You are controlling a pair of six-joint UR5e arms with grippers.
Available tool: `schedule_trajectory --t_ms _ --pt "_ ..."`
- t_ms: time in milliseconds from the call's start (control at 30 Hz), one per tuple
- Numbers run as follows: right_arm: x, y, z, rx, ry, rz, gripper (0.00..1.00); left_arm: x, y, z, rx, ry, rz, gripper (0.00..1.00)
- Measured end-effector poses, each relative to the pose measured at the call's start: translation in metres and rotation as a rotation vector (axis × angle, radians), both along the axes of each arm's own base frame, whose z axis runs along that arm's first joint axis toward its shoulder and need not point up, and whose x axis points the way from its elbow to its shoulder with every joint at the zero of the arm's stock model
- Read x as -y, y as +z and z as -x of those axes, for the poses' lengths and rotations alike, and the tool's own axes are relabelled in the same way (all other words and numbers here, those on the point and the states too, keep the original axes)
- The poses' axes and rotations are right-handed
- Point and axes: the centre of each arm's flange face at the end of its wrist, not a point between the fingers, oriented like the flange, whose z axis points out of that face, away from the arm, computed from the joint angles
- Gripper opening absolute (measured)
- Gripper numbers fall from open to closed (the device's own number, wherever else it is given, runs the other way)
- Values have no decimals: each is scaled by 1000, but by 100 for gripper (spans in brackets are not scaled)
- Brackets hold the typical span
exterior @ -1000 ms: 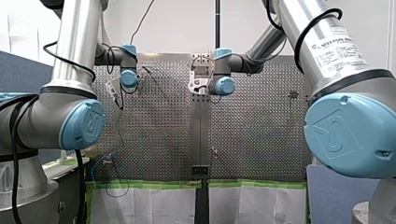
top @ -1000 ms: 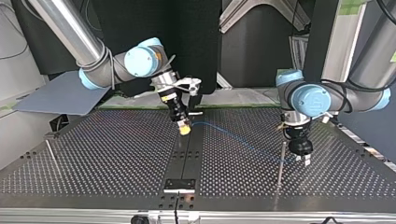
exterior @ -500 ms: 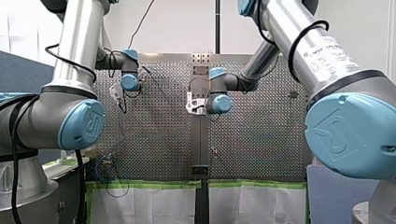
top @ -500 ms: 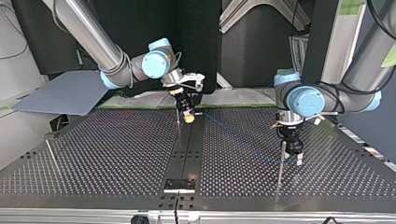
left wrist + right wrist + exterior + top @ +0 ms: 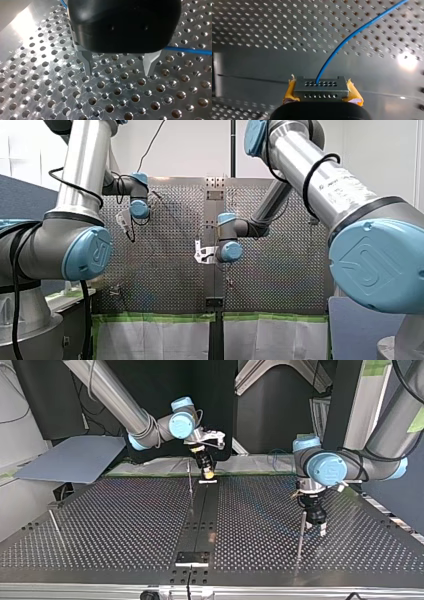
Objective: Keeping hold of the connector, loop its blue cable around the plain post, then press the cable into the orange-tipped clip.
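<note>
In the right wrist view, my right gripper (image 5: 321, 90) is shut on a grey metal connector (image 5: 321, 86) between yellow pads. The blue cable (image 5: 352, 35) runs from the connector out over the perforated table. The top view shows that gripper (image 5: 208, 474) low at the table's far edge, near the middle strip. My left gripper (image 5: 119, 72) is open just above the plate, nothing between its metal fingers, with the blue cable (image 5: 190, 50) passing beside one finger. In the top view it (image 5: 319, 530) hangs next to a plain post (image 5: 300, 532). I cannot make out the orange-tipped clip.
A second thin post (image 5: 190, 482) stands close beside my right gripper, and a third (image 5: 55, 524) near the top view's left edge. A small dark plate (image 5: 192, 558) sits on the middle strip at the near edge. Green tape lines the far edge.
My right gripper carried the connector across the table toward the top view's far edge, dragging the cable with it. My left gripper shifted only slightly beside the plain post.
</note>
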Motion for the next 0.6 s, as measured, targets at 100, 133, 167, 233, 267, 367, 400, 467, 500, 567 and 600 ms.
schedule_trajectory --t_ms 100,133,167,233,267,367,400,467,500,567,600 --pt "-6 -21 -5 -5 -14 1 0 1 0 0 0 -1 1 100" --pt "-7 -27 -6 -6 -21 2 0 1 0 0 0 -1 1 100" --pt "-8 -33 -7 -8 -29 2 0 1 0 0 0 -2 1 100" --pt "-9 -48 -8 -9 -46 4 0 1 0 0 0 -2 1 100" --pt "-9 -54 -8 -9 -54 4 0 2 0 0 0 -3 1 100" --pt "-10 -74 -7 -6 -80 1 0 3 0 1 -1 -4 1 100" --pt "-9 -81 -6 -2 -88 -1 0 3 0 1 -1 -5 1 100" --pt "-9 -92 -6 5 -98 -7 0 3 0 1 -2 -5 1 100" --pt "-9 -99 -5 12 -104 -12 0 3 0 1 -2 -5 1 100" --pt "-8 -112 -3 23 -112 -21 0 3 0 1 -2 -5 1 100" --pt "-7 -120 -1 31 -118 -26 0 3 0 1 -2 -5 1 100"
